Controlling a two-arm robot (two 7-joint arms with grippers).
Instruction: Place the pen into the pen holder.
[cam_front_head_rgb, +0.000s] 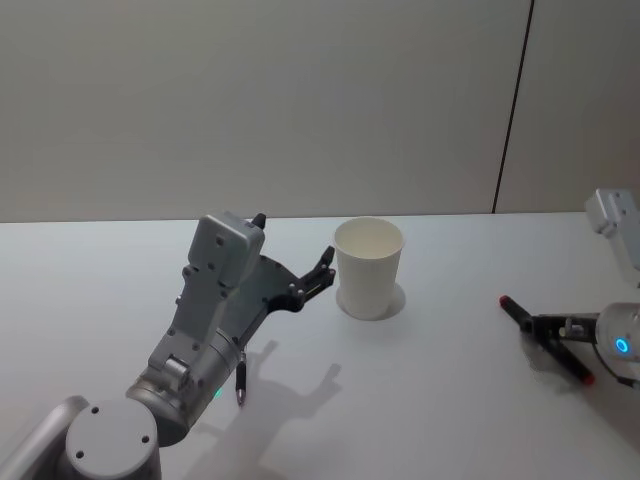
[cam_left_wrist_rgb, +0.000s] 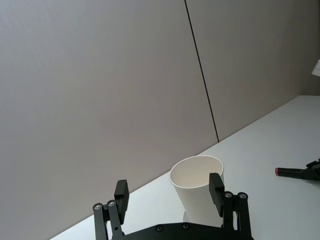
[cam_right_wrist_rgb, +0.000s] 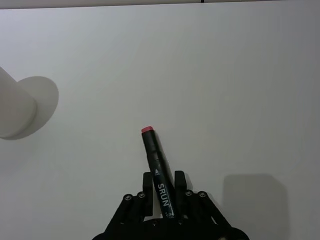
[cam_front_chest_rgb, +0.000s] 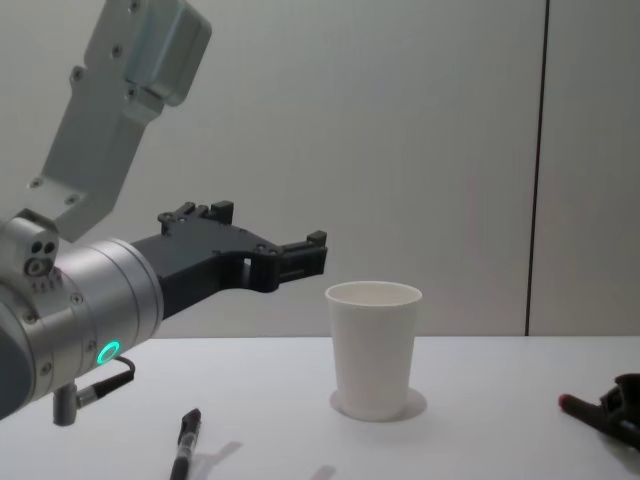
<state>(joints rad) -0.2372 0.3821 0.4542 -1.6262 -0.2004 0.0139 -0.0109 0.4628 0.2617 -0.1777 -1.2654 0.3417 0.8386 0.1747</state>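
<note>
Okay: grey wall (cam_front_head_rgb: 250, 100), white counter (cam_front_head_rgb: 450, 420). Your left claw (cam_front_head_rgb: 293, 240) hangs wide at rim height just left of the pen holder (cam_front_head_rgb: 368, 270); right claw (cam_right_wrist_rgb: 163, 177), closing on the pen (cam_right_wrist_rgb: 152, 150), sits low, well right of the holder, pen's long axis pointing roughly holder-ward. A spare black pen (cam_front_head_rgb: 240, 380) lies under the left arm.
</note>
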